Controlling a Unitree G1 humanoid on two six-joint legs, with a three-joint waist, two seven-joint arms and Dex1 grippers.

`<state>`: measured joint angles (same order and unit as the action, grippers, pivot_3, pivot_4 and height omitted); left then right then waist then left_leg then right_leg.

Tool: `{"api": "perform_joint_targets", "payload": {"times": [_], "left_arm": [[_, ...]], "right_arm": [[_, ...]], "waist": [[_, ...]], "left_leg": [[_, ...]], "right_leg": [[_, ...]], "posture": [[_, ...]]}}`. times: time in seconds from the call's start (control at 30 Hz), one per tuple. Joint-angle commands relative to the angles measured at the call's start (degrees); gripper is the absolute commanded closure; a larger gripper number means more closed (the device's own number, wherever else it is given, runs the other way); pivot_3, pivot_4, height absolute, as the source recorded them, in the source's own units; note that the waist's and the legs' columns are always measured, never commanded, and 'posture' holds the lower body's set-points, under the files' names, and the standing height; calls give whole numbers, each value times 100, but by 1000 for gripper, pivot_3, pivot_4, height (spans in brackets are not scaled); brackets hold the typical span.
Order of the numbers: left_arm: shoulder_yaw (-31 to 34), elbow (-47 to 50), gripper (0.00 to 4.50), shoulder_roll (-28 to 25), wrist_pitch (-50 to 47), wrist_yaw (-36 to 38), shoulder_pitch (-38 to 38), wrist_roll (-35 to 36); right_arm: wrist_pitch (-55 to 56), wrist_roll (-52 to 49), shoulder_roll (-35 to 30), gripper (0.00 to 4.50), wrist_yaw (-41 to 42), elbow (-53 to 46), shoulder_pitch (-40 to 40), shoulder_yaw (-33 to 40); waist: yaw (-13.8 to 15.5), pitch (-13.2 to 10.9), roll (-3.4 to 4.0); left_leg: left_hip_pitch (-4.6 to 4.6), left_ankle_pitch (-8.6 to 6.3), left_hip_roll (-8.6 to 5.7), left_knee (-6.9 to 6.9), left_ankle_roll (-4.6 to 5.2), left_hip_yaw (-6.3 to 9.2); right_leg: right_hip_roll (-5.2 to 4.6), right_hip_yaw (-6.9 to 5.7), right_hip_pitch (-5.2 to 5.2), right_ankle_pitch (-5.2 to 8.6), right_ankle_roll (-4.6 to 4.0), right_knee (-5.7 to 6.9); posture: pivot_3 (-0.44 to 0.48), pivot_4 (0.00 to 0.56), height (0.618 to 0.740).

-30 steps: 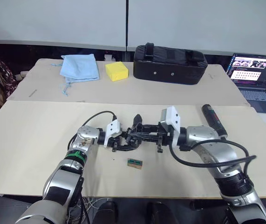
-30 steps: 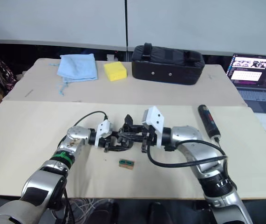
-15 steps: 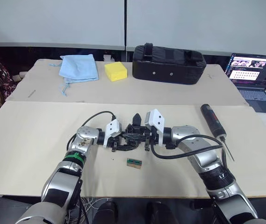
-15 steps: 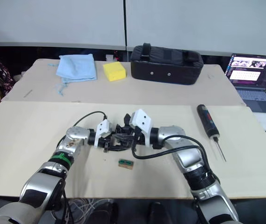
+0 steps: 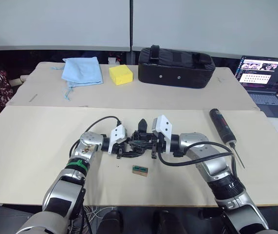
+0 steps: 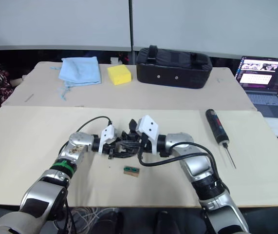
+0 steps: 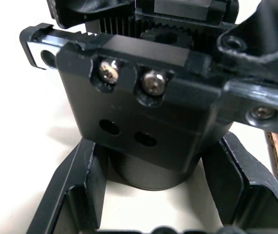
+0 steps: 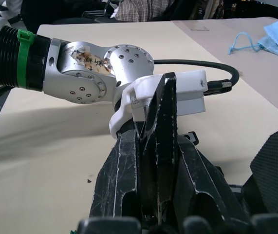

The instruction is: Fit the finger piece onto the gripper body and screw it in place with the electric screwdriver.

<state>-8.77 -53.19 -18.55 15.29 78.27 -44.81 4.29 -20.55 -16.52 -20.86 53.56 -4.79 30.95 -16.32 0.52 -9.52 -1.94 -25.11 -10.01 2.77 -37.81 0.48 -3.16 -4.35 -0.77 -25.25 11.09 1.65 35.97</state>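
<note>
At the centre of the head view, the 2 claws meet over the near bench (image 5: pixel 27 146). The left claw (image 5: pixel 124 147) has its 2 fingers (image 7: pixel 75 195) spread around the rounded base of the gripper body (image 5: pixel 138 144), 1 on each side; whether they press on it cannot be told. The right claw (image 5: pixel 149 144) is clamped on the finger piece (image 8: pixel 160 126), a thin black wedge standing upright between its 2 fingers, held right at the gripper body. In the left wrist view, 2 screws (image 7: pixel 151 83) sit in the body's top edge above 2 open holes.

The electric screwdriver (image 5: pixel 222 126) lies flat at centre right, well apart from both claws, its bit pointing toward the lower right. A small green-and-brown block (image 5: pixel 140 170) lies just below the claws. On the far bench in the upper half sit a blue cloth (image 5: pixel 83 69), a yellow sponge (image 5: pixel 121 74) and a black bag (image 5: pixel 176 68); a laptop (image 5: pixel 265 80) is at the right edge.
</note>
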Motion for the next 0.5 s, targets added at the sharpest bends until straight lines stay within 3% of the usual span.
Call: {"api": "perform_joint_targets", "payload": {"times": [0.03, 0.5], "left_arm": [[-55, 99, 2196, -20, -112, 12, 12, -64], [-65, 242, 2196, -64, -71, -108, 132, -68]], "right_arm": [[-120, 36, -46, 4086, 37, 50, -145, -53], [-873, 136, -181, 4086, -186, 357, -118, -99]], "waist": [[0, 0, 0], [0, 14, 2]], "left_leg": [[0, 0, 0, 0, 0, 0], [21, 0, 1, 0, 0, -1]], "right_leg": [[0, 0, 0, 0, 0, 0], [-1, 1, 16, 13, -7, 0]], "posture": [[0, 150, 740], [0, 150, 740]]}}
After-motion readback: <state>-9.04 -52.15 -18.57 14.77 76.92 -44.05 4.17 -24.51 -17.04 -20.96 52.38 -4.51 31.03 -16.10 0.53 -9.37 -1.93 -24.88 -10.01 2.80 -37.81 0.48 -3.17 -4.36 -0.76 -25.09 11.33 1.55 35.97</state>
